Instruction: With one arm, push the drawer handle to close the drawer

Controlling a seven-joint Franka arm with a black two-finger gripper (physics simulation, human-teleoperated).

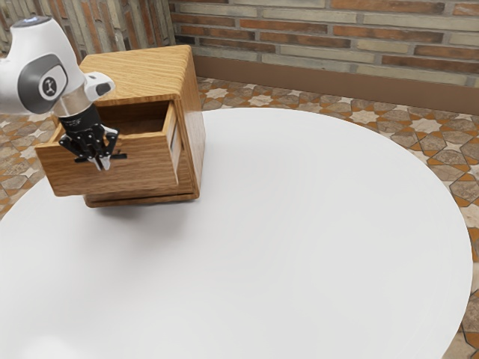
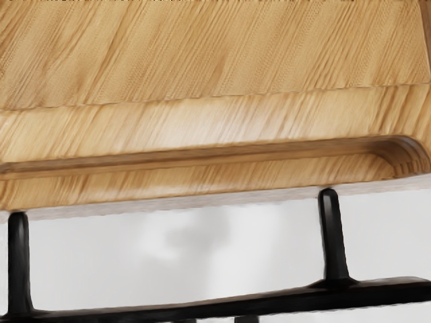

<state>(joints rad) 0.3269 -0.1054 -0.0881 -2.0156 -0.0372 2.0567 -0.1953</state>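
The wooden drawer [image 1: 116, 176] stands out from its cabinet [image 1: 142, 71], with part of its hollow inside visible behind the front panel. My black gripper [image 1: 102, 161] points down at the middle of the drawer's front, right by the dark bar handle [image 1: 120, 156], and covers part of it. Whether the two touch is unclear. In the wrist view the black handle [image 2: 161, 310] runs across beside the drawer's wooden front [image 2: 202, 128], joined to it by two black posts.
The round white table [image 1: 299, 224] stretches from the cabinet toward the exterior view's right and front. Behind it are a patterned tile floor [image 1: 404, 123] and a brick wall [image 1: 337, 34].
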